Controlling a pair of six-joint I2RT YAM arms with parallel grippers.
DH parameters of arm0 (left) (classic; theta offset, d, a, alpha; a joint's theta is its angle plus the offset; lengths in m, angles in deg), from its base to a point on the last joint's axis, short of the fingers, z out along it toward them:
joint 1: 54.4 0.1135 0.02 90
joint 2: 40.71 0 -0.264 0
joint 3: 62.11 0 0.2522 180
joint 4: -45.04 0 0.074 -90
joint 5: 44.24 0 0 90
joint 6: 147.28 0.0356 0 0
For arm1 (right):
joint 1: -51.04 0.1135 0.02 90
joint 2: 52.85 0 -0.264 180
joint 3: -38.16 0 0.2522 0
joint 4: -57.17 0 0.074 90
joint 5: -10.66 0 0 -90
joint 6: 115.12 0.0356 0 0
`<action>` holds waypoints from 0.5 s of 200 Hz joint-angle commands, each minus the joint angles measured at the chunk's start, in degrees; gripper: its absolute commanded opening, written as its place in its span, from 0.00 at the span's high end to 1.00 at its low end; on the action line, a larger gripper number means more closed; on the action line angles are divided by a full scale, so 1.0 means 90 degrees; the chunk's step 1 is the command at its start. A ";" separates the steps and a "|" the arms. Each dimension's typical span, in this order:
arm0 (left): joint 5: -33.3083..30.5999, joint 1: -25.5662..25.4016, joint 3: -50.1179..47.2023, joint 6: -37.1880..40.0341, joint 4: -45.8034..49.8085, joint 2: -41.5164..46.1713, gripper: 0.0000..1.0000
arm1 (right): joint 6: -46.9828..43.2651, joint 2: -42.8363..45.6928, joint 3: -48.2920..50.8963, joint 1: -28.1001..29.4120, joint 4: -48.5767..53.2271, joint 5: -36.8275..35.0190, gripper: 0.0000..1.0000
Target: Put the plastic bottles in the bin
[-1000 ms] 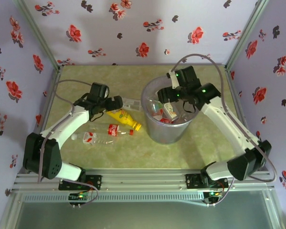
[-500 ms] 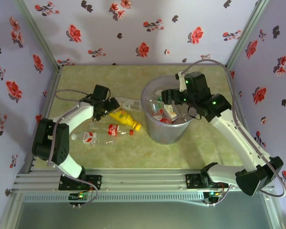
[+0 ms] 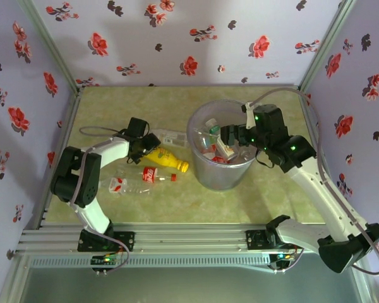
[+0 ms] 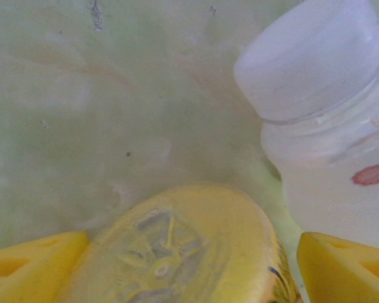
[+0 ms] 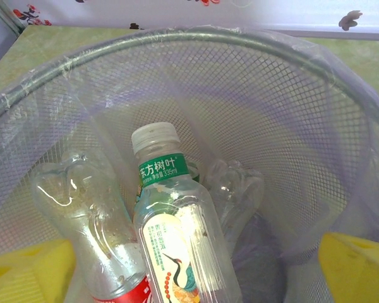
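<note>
- Straddling the yellow bottle (image 3: 164, 158) with the left gripper (image 3: 143, 146): fingers (image 4: 31, 262) spread, one at each flank of its rounded, moulded base; cannot tell whether the pads press it yet.
- Close squarely across that broad base, and gently; thin plastic, likely to buckle or squirt forward out of the pinch.
- Mind the clear bottle (image 4: 322, 126) with the smooth white cap, just outside one finger.
- Hanging released over the bin (image 5: 177, 38), the right gripper (image 3: 229, 134): fingers wide, nothing between them; below them, a mesh wall under filmy liner, with dented clear bottles heaped inside.
- Red-labelled bottles (image 3: 142, 178) flat on the table (image 3: 114, 107), near the left fingers, off to one side.
</note>
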 commanded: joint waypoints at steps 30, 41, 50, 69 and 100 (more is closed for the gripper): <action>0.0055 -0.0046 -0.0102 -0.0284 -0.0260 -0.0049 0.28 | 0.0167 0.0353 0.0313 -0.0057 0.0128 -0.0056 0.01; 0.0050 -0.0050 -0.0117 -0.0296 -0.0270 -0.0037 0.30 | 0.0175 0.0418 0.0358 -0.0062 0.0146 -0.0075 0.01; 0.0057 -0.0062 -0.0129 -0.0311 -0.0287 -0.0018 0.31 | 0.0180 0.0477 0.0389 -0.0073 0.0144 -0.0085 0.01; 0.0052 -0.0063 -0.0158 -0.0305 -0.0309 0.0016 0.35 | 0.0167 0.0507 0.0409 -0.0087 0.0176 -0.0094 0.01; 0.0056 -0.0064 -0.0220 -0.0329 -0.0391 0.0074 0.38 | 0.0226 0.0504 0.0428 -0.0096 0.0128 -0.0076 0.01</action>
